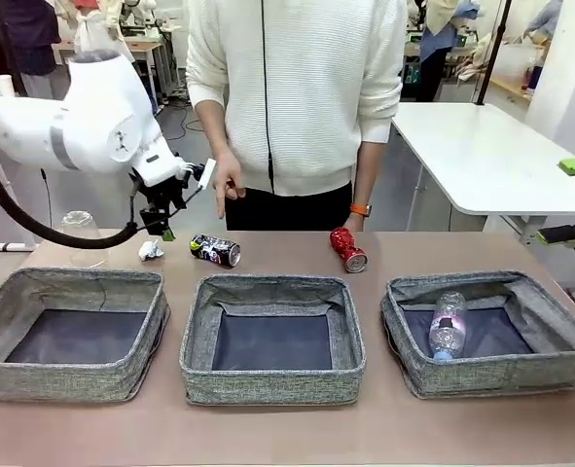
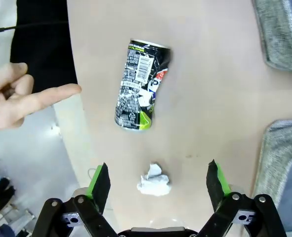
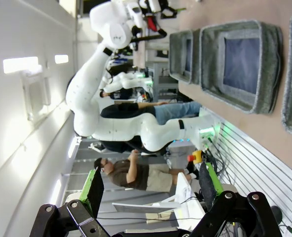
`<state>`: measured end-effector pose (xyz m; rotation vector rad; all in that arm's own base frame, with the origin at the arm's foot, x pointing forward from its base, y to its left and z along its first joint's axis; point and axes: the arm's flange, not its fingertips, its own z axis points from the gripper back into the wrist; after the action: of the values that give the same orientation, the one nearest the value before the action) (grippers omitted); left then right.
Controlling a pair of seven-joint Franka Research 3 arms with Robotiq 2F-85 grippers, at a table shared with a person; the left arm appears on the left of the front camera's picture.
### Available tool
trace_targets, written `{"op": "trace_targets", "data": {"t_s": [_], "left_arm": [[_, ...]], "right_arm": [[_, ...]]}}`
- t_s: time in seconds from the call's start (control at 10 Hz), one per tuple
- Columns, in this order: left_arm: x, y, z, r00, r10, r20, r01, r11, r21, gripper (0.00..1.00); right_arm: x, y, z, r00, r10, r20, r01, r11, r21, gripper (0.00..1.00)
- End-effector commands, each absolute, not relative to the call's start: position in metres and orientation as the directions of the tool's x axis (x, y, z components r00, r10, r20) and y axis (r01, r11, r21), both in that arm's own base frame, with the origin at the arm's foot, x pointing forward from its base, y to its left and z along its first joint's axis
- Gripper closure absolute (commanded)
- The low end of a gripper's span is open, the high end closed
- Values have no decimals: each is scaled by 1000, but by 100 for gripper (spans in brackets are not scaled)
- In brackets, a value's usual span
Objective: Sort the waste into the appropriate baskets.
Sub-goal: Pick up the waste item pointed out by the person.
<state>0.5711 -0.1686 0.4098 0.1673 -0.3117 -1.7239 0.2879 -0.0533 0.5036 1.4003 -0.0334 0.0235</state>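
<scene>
The crumpled white paper ball [image 1: 151, 250] [image 2: 154, 181] lies on the table at the back left. My left gripper [image 1: 162, 220] [image 2: 158, 178] hangs open just above it, one green pad on each side. The black printed can [image 1: 215, 250] [image 2: 139, 91] lies on its side next to the ball. A person's hand [image 1: 227, 185] [image 2: 24, 101] points a finger toward the can. The crushed red can [image 1: 348, 250] lies farther right. The clear bottle with a pink label [image 1: 448, 326] rests in the right basket [image 1: 501, 375]. My right gripper [image 1: 574, 234] [image 3: 150, 187] is open at the far right, off the table.
The left basket [image 1: 73, 282] and middle basket [image 1: 272, 287] [image 3: 211, 64] hold nothing. A clear plastic cup [image 1: 81, 226] stands behind the left basket, under my left arm's cable. The person stands at the far edge, behind the cans.
</scene>
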Motion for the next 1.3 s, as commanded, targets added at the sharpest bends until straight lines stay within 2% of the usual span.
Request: {"op": "trace_targets", "data": {"t_s": [0.0, 0.2, 0.5, 0.8, 1.2], "left_arm": [[590, -164, 399, -202, -976, 83, 936, -167, 311, 0], [612, -159, 374, -188, -978, 95, 928, -146, 342, 0], [639, -168, 345, -205, -964, 172, 933, -138, 334, 0], [645, -177, 333, -237, -946, 220, 942, -168, 291, 0], [648, -182, 318, -230, -947, 225, 954, -173, 245, 0]], "right_arm": [[289, -54, 507, 999, 2, 54, -54, 153, 987, 0], [289, -54, 507, 999, 2, 54, -54, 153, 987, 0], [289, -54, 507, 999, 2, 54, -54, 153, 987, 0], [289, -54, 507, 999, 2, 54, -54, 153, 987, 0], [289, -54, 507, 999, 2, 54, -54, 153, 987, 0]]}}
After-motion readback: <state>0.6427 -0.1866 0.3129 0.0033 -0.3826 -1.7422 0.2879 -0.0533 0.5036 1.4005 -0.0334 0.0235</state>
